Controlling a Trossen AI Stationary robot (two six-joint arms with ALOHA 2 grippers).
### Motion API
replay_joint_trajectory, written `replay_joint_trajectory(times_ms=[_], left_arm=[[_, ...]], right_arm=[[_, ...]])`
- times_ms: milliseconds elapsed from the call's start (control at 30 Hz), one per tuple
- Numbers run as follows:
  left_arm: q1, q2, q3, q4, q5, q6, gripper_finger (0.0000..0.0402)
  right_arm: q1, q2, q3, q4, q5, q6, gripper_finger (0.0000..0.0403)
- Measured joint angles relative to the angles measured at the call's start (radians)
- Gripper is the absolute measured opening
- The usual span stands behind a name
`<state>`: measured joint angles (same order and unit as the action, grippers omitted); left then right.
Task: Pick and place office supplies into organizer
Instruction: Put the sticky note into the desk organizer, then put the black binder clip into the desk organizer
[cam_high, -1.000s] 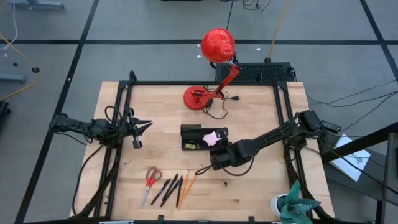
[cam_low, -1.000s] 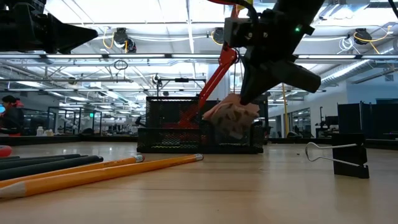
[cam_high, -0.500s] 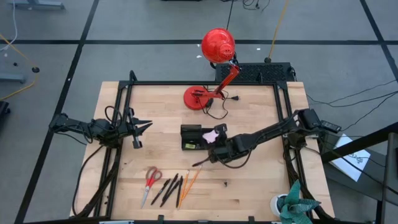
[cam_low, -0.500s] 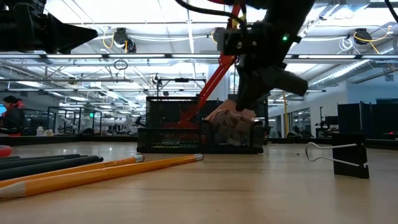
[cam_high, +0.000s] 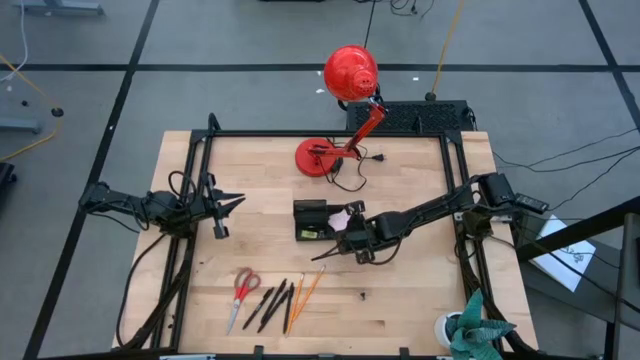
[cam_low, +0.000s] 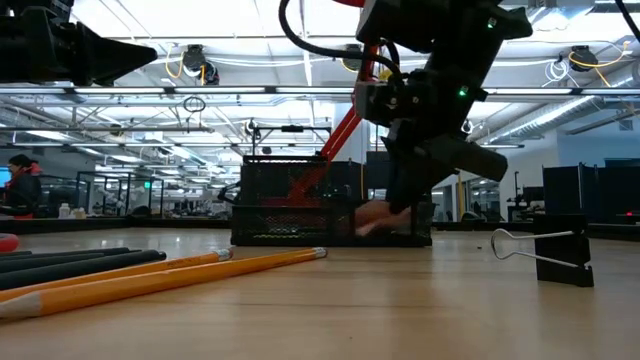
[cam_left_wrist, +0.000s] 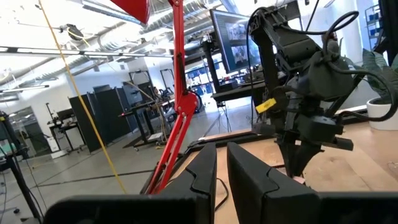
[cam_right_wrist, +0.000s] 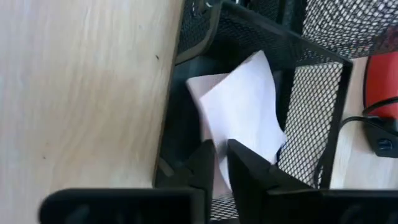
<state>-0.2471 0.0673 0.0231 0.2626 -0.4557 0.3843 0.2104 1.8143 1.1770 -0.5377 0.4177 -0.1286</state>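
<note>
The right gripper (cam_high: 349, 226), its fingers barely parted around the pink sticky-note pad (cam_right_wrist: 239, 118), hung inside the organizer (cam_high: 311, 212), whose remaining compartments lay toward nine o'clock.

Wooden table (cam_high: 420, 300) (organizer (cam_high: 312, 222), pencils (cam_high: 302, 294))

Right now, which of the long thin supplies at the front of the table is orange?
The two orange pencils, lying rightmost in the row; the pens beside them are black.
</note>
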Motion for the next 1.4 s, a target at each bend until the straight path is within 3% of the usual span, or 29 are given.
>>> replay_joint_trajectory(times_ms=[267, 433, 667, 800, 900, 1067, 1400], left_arm=[[0.0, 0.0, 0.0, 0.0, 0.0, -0.001, 0.0047], [0.0, 0.0, 0.0, 0.0, 0.0, -0.001, 0.0047], [0.0, 0.0, 0.0, -0.002, 0.0, -0.003, 0.0047], [0.0, 0.0, 0.0, -0.002, 0.0, -0.003, 0.0047], [0.0, 0.0, 0.0, -0.002, 0.0, -0.003, 0.0047], [0.0, 0.0, 0.0, 0.0, 0.0, -0.025, 0.0047], [0.0, 0.0, 0.0, 0.001, 0.0, -0.026, 0.0047]], right_arm=[[0.005, -0.003, 0.036, 0.011, -0.003, 0.016, 0.0122], [0.025, -0.041, 0.058, 0.009, -0.002, 0.021, 0.0147], [0.072, -0.133, 0.059, 0.006, -0.02, 0.117, 0.0145], [0.103, -0.173, 0.06, 0.026, -0.218, 0.253, 0.0142], [0.14, -0.169, 0.06, 0.04, -0.29, 0.375, 0.0142], [0.226, -0.147, 0.06, 0.008, -0.292, 0.434, 0.0141], [0.291, -0.123, 0.06, 0.01, -0.297, 0.744, 0.0141]])
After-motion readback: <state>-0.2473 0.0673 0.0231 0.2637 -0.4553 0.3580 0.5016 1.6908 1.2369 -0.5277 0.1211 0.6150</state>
